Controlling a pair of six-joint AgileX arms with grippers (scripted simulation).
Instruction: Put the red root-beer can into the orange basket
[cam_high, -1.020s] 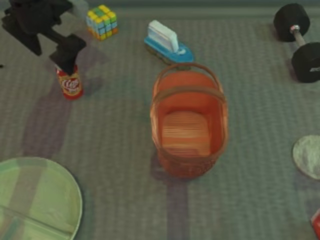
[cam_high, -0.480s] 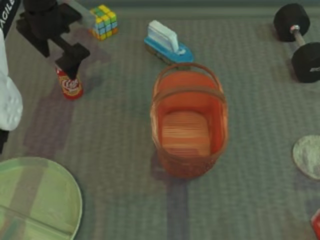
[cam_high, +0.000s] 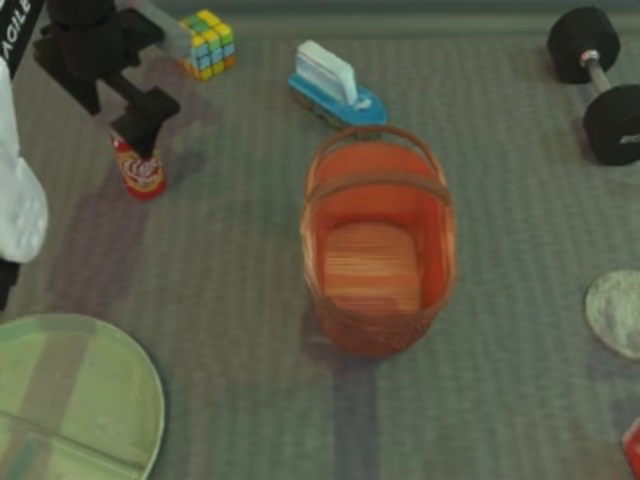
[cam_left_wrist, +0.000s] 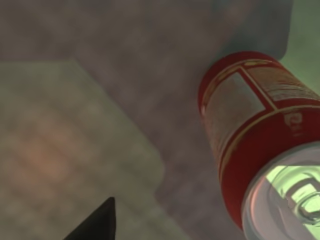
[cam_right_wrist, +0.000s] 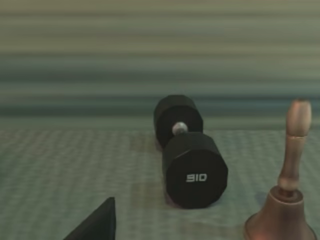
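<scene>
My left pincer (cam_high: 140, 135) sits over the top of the red root-beer can (cam_high: 139, 170), which stands upright on the bench (cam_high: 240, 300) at the far left. Whether the fingers are clamped on it or apart I cannot tell; the left wrist view only shows the can (cam_left_wrist: 260, 145) close beside one dark fingertip (cam_left_wrist: 97, 225). The orange basket (cam_high: 378, 240) stands mid-bench, well apart to the right of the can. A colour cube (cam_high: 205, 43) and a blue-and-white toy boat (cam_high: 335, 85) lie along the far edge, a black dumbbell (cam_high: 600, 85) at far right, a green plate (cam_high: 70, 400) at near left. My right arm is out of the top view; its wrist view shows the dumbbell (cam_right_wrist: 192, 155) and a bell (cam_right_wrist: 285, 210).
</scene>
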